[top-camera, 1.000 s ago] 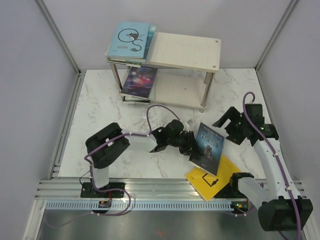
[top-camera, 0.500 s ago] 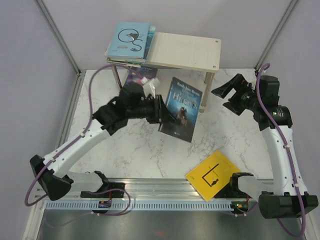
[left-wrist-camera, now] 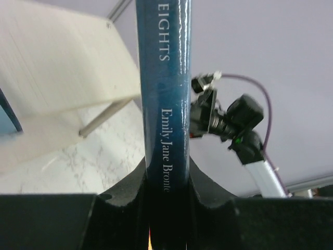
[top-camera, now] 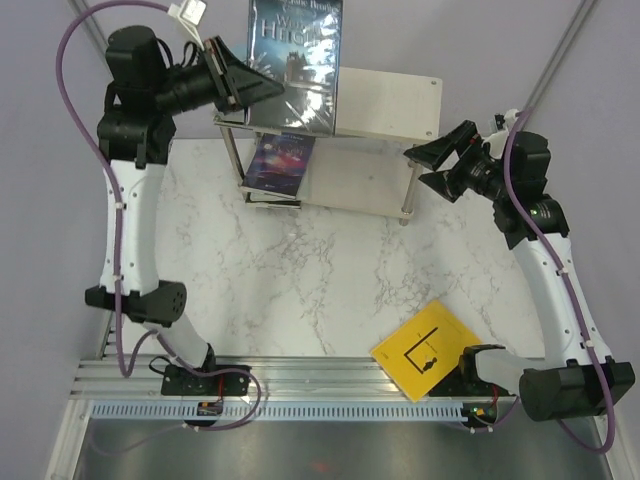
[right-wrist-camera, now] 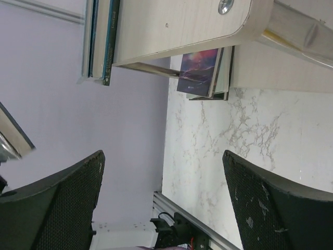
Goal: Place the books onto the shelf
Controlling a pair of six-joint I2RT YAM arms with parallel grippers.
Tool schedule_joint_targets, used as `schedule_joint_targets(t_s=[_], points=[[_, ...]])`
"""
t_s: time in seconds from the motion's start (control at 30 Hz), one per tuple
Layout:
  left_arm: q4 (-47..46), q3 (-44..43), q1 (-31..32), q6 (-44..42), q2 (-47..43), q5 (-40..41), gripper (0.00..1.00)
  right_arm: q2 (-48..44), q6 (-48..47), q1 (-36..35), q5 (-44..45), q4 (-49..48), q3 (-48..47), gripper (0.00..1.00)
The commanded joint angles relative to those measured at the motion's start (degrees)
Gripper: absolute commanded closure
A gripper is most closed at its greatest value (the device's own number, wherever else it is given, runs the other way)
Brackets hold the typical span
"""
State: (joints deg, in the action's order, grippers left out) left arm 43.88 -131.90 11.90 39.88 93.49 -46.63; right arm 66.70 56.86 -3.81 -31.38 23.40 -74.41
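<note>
Looking into a robotics lab test cell here, no doubt about it. Boxed in by plain lilac-grey wall panels on bare aluminium posts. Floored with a marble-look tabletop. Edged up front with an aluminium rail and a slotted cable duct. Rigged with a left arm and a right arm bolted to that rail and draped in loose purple cables. Furnished with a small shelf.

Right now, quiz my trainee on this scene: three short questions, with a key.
1. True or false: the right gripper holds a book.
2. Where does the yellow book lie? A) on the shelf B) at the table's near edge C) in a gripper
3. What is the left gripper shut on, near the shelf?
Key: 1 false; 2 B; 3 the dark blue book.
</note>
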Motion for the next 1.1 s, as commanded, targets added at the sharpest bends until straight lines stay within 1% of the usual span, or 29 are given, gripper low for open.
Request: schedule_joint_targets(t_s=[0.0,0.03,0.07,0.1,0.13,0.17,0.2,0.23,0.33,0.43,0.57,0.7,0.77,0.9,1.07], points=[[-13.5,-12.1,-6.8,13.4,9.7,-14.4,0.98,0.0,1.0,-0.5,-1.8,-4.4,0.0,0.03],[-25.8,-11.5,-9.9,18.6,11.2,-19.0,0.98,-0.2,0.9,-0.7,-1.7,-4.4,0.9,0.04],[-31.6,-11.2,-11.3,23.4,14.4,-20.2,0.98,-0.5,0.8,-0.6,-1.5,-4.3,1.5,0.04],[-36.1,-11.6,-11.7,31.3,16.1,-21.0,0.98,-0.7,0.9,-0.7,-1.3,-4.4,2.2,0.04],[-40.3,-12.7,-15.2,35.1,17.8,-22.3,0.98,-0.9,0.9,-0.6,-1.2,-4.4,3.3,0.04],[-43.5,-14.3,-16.1,37.2,19.9,-22.5,0.98,-1.0,1.0,-0.7,-1.1,-4.3,3.7,0.04],[-43.5,-18.1,-17.8,38.7,23.1,-22.5,0.98,-1.0,1.0,-0.7,-1.2,-4.3,4.2,0.04],[-43.6,-18.8,-18.5,39.3,24.4,-22.9,0.98,-1.0,0.9,-0.8,-1.2,-4.4,4.6,0.04],[-43.6,-17.3,-20.2,39.0,25.8,-23.8,0.98,-0.9,0.4,-0.8,-1.1,-4.4,5.2,0.04],[-43.6,-16.9,-20.3,38.3,27.0,-24.9,0.98,-0.1,0.4,-0.8,-0.9,-4.5,5.5,0.04],[-46.2,-16.9,-20.3,39.0,28.3,-25.8,0.98,1.2,0.0,-1.2,-0.7,-4.6,5.4,0.05],[-50.0,-16.9,-20.3,43.2,29.7,-27.1,0.98,1.7,-0.1,-1.4,-0.5,-4.6,5.6,0.05],[-52.0,-16.9,-20.1,44.7,30.5,-29.0,0.98,1.6,-0.1,-1.3,-0.5,-4.6,6.1,0.05],[-52.0,-15.2,-19.8,44.9,30.7,-32.3,0.98,1.2,-0.1,-1.3,-0.3,-4.6,7.3,0.05],[-50.1,-13.9,-19.8,43.7,30.9,-32.5,0.98,0.9,0.1,-1.3,-0.3,-4.5,8.2,0.06]])
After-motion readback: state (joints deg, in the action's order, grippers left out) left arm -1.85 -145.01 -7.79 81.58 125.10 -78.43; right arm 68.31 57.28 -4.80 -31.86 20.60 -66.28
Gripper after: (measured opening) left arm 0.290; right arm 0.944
